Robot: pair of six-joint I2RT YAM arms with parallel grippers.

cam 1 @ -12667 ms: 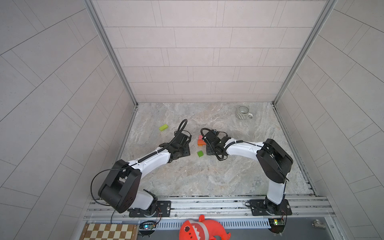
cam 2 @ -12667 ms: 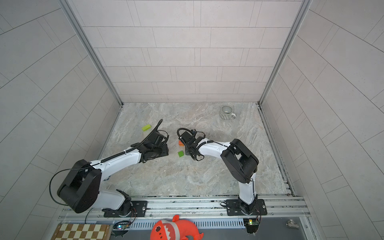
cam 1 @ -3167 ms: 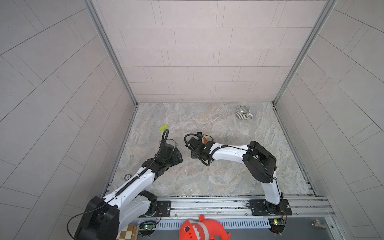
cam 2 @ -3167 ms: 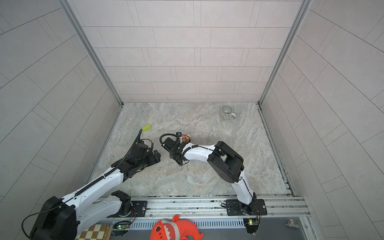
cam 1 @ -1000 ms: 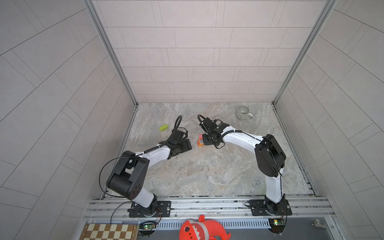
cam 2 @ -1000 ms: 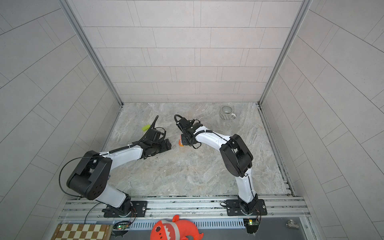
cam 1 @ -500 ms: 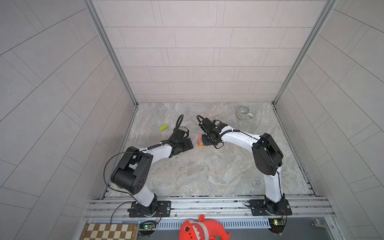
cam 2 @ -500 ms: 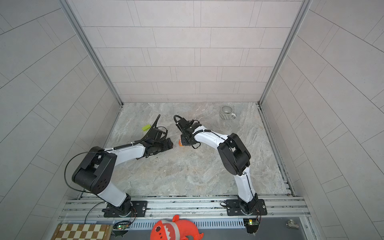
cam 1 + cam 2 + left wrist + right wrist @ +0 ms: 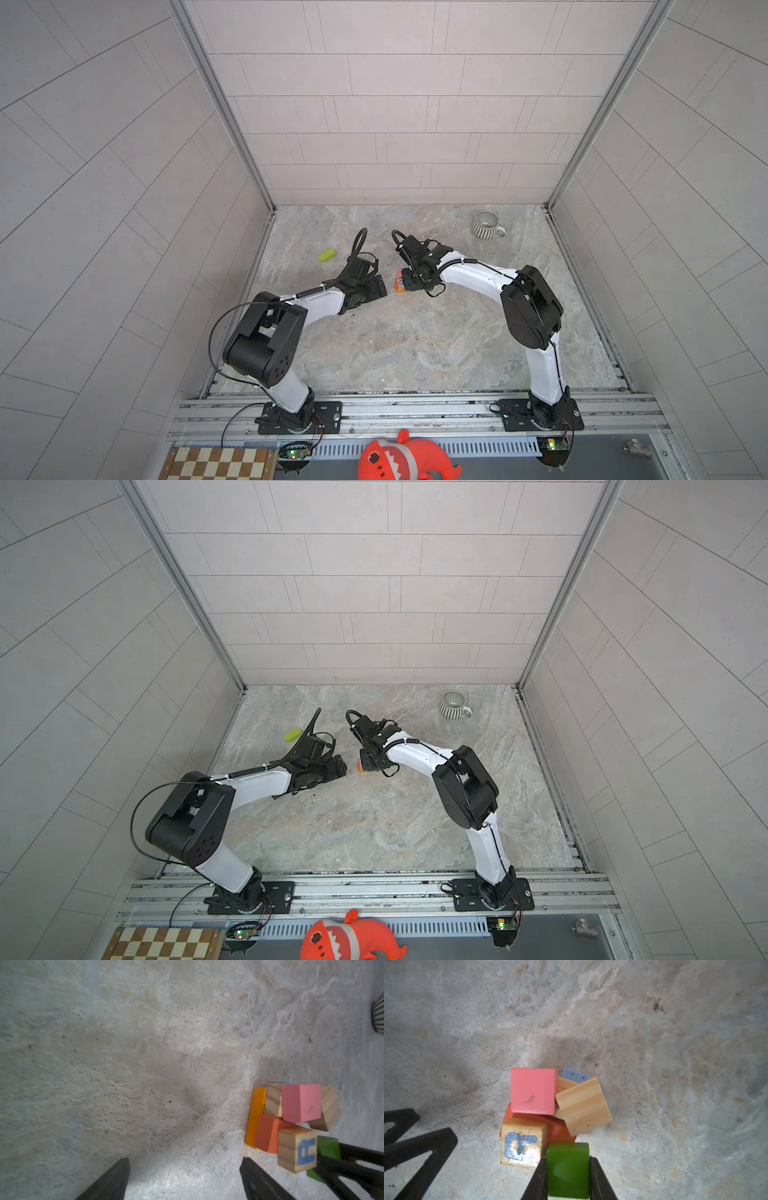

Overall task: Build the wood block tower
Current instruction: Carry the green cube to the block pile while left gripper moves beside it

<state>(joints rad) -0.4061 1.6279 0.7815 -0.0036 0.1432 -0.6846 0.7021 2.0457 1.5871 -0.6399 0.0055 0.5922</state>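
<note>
I've got the right tool (image 9: 566, 1161) clamped on a green block (image 9: 568, 1176), just beside the lettered block (image 9: 522, 1145) in the messy pile (image 9: 400, 285) mid-surface (image 9: 415, 353). My left tool (image 9: 185, 1160) sits near the pile, spread wide and holding nothing.
</note>
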